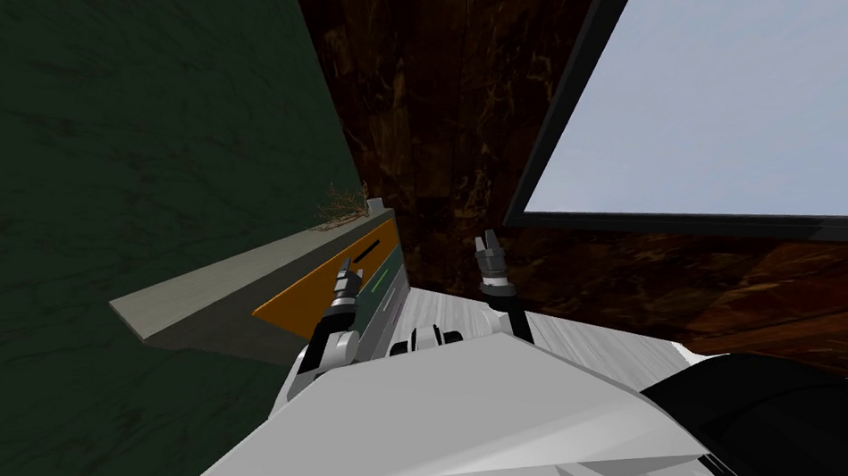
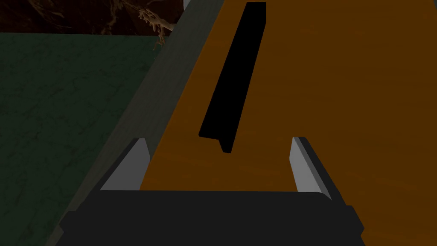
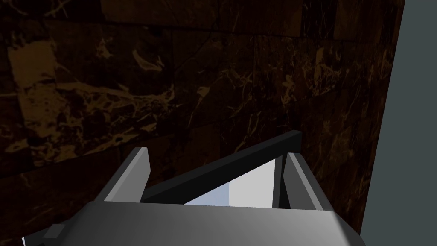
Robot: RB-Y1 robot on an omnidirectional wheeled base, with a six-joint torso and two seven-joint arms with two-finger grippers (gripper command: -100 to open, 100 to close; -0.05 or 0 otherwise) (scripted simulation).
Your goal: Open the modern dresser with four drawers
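Observation:
The dresser (image 1: 236,279) stands against the green wall at my left, with a grey top and an orange top drawer front (image 1: 313,289). In the left wrist view that orange front (image 2: 341,106) is close ahead, with its black bar handle (image 2: 234,81) running away from my hand. My left gripper (image 2: 218,164) is open, its fingers (image 2: 136,166) standing either side of the handle's near end and just short of it. In the head view the left gripper (image 1: 347,274) is at the orange front. My right gripper (image 1: 488,243) hangs open beside it in front of the dark wall.
A dry twig ornament (image 1: 340,206) sits on the dresser's far end. A lower drawer front (image 1: 381,282) is dark green. A large pale panel with a black frame (image 1: 720,93) stands at the right, on a dark brown marbled wall (image 1: 444,114).

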